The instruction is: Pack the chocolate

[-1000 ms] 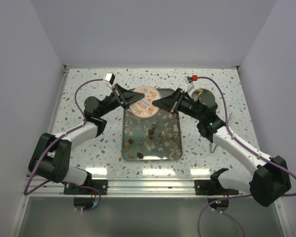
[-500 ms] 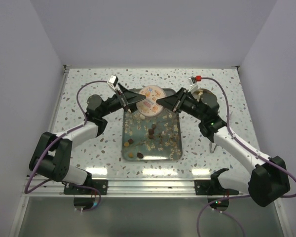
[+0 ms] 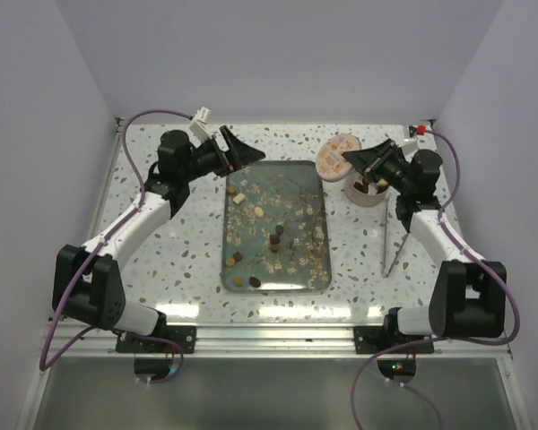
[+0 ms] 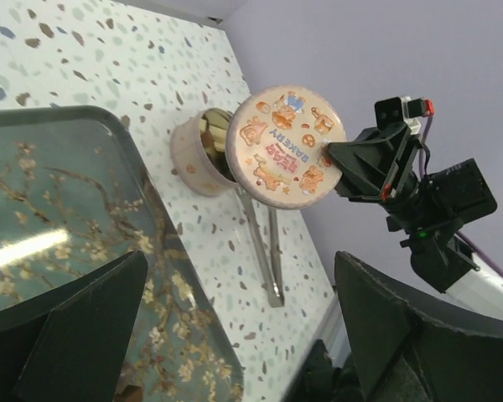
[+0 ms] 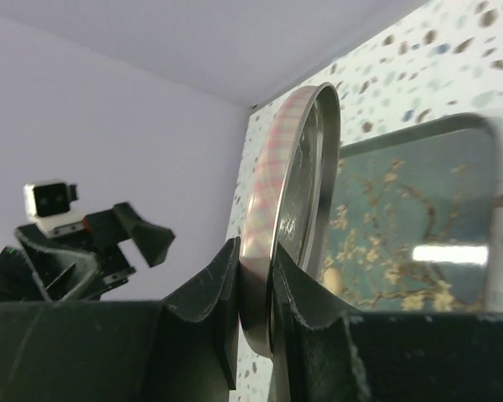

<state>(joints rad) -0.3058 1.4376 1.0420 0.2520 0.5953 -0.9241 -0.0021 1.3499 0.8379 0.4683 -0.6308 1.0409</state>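
Observation:
The chocolate (image 3: 274, 238), dark brown and cream pieces, lies scattered on the teal floral tray (image 3: 316, 176) among pale printed blossoms. More dark pieces sit in the round tin (image 3: 368, 190) at the right. My right gripper (image 3: 355, 161) is shut on the pink bear-printed lid (image 3: 335, 153), held on edge just left of the tin. In the right wrist view the lid (image 5: 289, 167) is pinched at its rim in the right gripper (image 5: 256, 276). My left gripper (image 3: 238, 148) stands open and empty over the tray's far left corner; its wrist view shows the lid (image 4: 289, 146) and tin (image 4: 194, 155) beyond the left gripper (image 4: 241, 260).
Metal tongs (image 3: 390, 237) lie on the speckled table right of the tray, also seen as tongs (image 4: 264, 243) in the left wrist view. White walls enclose the table on three sides.
The left gripper opened and let go of the lid. The right gripper carried the lid from over the tray's far end to the right, beside the tin.

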